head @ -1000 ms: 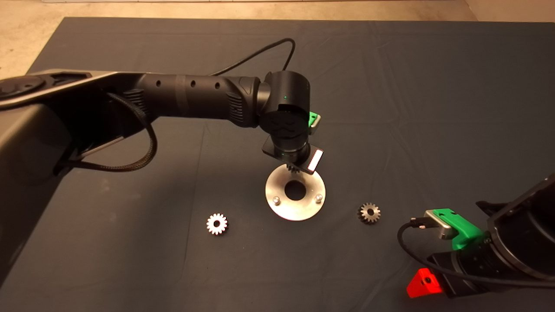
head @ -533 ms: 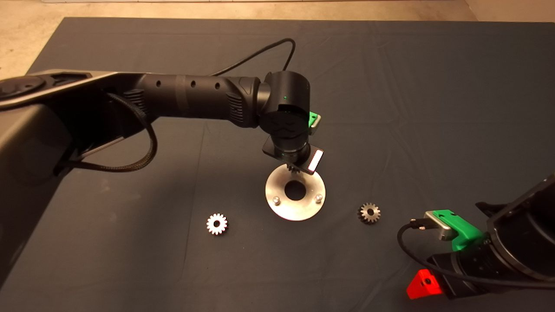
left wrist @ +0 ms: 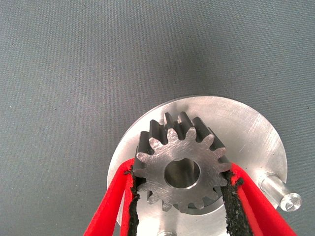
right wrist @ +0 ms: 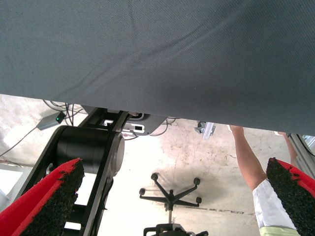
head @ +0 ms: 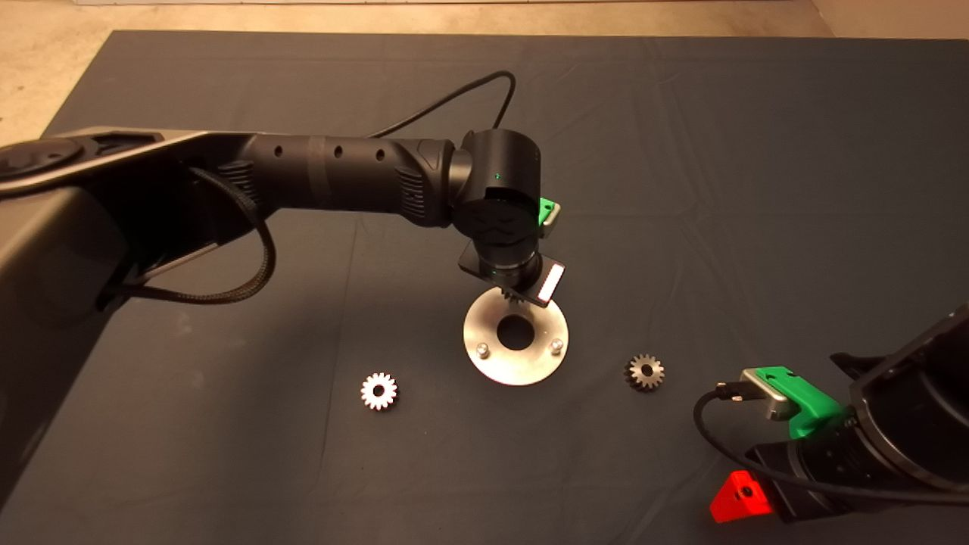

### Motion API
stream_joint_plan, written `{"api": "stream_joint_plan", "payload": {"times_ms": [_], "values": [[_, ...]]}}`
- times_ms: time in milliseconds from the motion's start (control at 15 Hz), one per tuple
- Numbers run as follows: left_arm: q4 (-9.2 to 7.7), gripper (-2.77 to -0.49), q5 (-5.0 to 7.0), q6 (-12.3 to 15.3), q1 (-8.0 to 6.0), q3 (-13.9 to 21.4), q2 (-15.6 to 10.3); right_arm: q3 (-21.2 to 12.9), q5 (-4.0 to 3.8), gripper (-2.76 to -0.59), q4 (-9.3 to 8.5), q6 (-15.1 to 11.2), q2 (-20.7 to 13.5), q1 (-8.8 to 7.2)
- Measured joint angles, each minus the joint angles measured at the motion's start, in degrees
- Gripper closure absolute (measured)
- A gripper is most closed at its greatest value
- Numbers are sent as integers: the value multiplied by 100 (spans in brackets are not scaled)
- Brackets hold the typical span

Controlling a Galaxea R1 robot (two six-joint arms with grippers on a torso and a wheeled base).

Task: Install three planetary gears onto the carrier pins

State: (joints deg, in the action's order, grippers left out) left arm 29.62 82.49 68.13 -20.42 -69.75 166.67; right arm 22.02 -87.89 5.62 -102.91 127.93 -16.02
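Note:
My left gripper (left wrist: pixel 181 196) is shut on one planetary gear (left wrist: pixel 182 169), a black pad (left wrist: pixel 231 196) pressing each side. The gear hangs over the far part of the round shiny plate (left wrist: pixel 246 128); I cannot tell whether it touches a pin. One carrier pin (left wrist: pixel 280 194) stands free beside it. From above, the left gripper (head: pixel 515 291) covers the plate's (head: pixel 518 369) far edge, and two carrier pins (head: pixel 481 349) (head: pixel 556 345) stand bare. Two more planetary gears (head: pixel 378 391) (head: pixel 644 372) lie flat on the mat, left and right of the plate. The right gripper (head: pixel 746 496) is parked at the lower right, open.
The dark mat (head: pixel 757 189) shows creases. Beyond its edge, the right wrist view shows a floor, a chair base (right wrist: pixel 170 194) and a person's legs (right wrist: pixel 251 164). A black cable (head: pixel 454 94) loops behind the left wrist.
The left arm's forearm and wrist have shifted slightly; the gripper with its gear stays over the plate's far edge. The right arm and loose gears have not moved.

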Motion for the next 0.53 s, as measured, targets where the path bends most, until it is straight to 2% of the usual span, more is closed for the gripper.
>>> {"api": "stream_joint_plan", "payload": {"times_ms": [133, 267, 533], "values": [[0, -94, 3, -38, -2, 0, 4, 0, 0, -275, 0, 0, 0, -1], [0, -94, 6, -269, -2, -1, 4, 0, 0, -275, 0, 0, -1, -1], [-2, -94, 9, -308, -3, -17, 4, 0, 0, -275, 0, 0, 0, -1]]}}
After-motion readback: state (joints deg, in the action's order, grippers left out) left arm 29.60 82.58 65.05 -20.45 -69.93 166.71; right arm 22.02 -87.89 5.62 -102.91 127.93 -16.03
